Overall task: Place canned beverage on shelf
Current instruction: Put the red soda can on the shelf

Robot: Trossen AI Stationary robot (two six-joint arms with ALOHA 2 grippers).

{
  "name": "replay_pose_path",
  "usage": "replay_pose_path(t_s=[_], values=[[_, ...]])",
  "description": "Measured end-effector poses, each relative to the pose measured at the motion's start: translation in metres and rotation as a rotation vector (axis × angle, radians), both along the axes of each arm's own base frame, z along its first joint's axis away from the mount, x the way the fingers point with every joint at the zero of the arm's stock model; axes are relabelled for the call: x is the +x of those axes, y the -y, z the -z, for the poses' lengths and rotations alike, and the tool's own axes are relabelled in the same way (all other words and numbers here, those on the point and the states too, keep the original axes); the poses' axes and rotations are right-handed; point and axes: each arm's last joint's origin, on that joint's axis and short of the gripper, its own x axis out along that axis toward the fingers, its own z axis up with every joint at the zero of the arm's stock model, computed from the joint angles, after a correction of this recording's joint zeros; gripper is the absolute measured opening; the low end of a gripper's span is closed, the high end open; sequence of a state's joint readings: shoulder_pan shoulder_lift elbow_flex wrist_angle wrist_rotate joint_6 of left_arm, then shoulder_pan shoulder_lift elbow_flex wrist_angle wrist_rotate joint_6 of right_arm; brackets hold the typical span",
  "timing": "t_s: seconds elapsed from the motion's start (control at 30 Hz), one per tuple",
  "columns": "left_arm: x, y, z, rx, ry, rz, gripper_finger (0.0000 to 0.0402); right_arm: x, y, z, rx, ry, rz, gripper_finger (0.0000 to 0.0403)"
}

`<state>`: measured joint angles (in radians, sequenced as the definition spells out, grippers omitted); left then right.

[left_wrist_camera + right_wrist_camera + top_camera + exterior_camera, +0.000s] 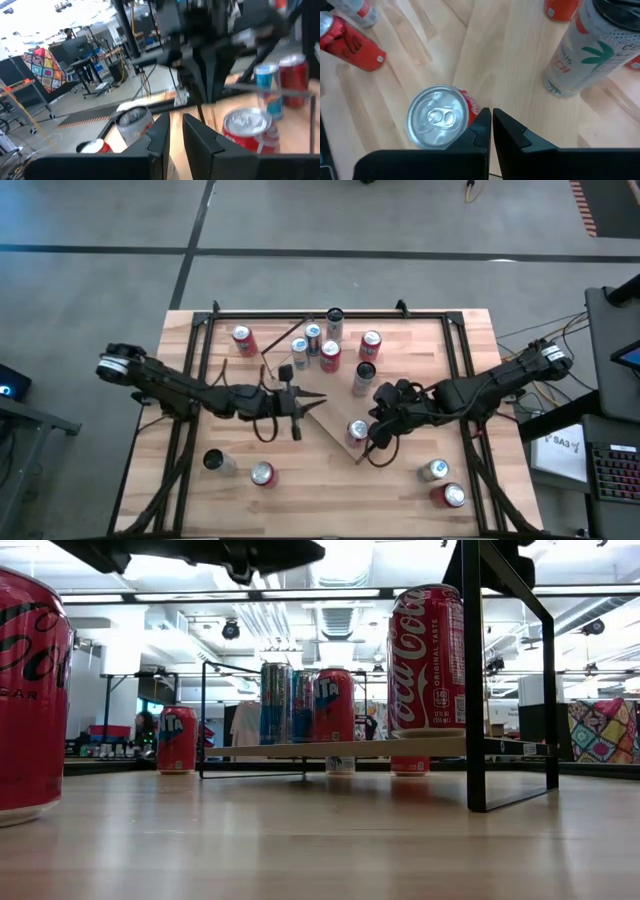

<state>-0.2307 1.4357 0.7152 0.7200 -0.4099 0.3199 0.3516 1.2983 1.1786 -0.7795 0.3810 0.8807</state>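
The shelf is a light-wood board raised in a black frame; in the high view it lies mid-table. A red cola can stands upright on its near end. My right gripper is shut right beside this can's upper side, slanting down from the table's right. Several more cans stand at the shelf's far end. My left gripper is shut on nothing and points level toward the table's right, above the shelf's left part. My right gripper's shut fingers stand against the red can's upper side, slanting down from the table's right. Whether they touch the can I cannot tell. The can stands upright on the shelf.
A tall white can stands just beyond the red can. Loose cans stand on the tabletop at the near left, near right and far left. The black frame's posts rise around the shelf.
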Motion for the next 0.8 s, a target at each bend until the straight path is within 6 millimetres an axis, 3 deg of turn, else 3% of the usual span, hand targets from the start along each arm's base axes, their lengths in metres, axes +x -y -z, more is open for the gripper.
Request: replay_pose_path(t_s=[0.27,0.8], values=[[-0.011,0.003,-0.014,-0.027,0.055,0.019,0.0036,0.01,0.003,0.012,-0.027,-0.059,-0.028,0.0009],[-0.011,0.003,-0.014,-0.027,0.055,0.018,0.0036,0.017,0.0,0.018,-0.049,-0.083,-0.089,0.0009]])
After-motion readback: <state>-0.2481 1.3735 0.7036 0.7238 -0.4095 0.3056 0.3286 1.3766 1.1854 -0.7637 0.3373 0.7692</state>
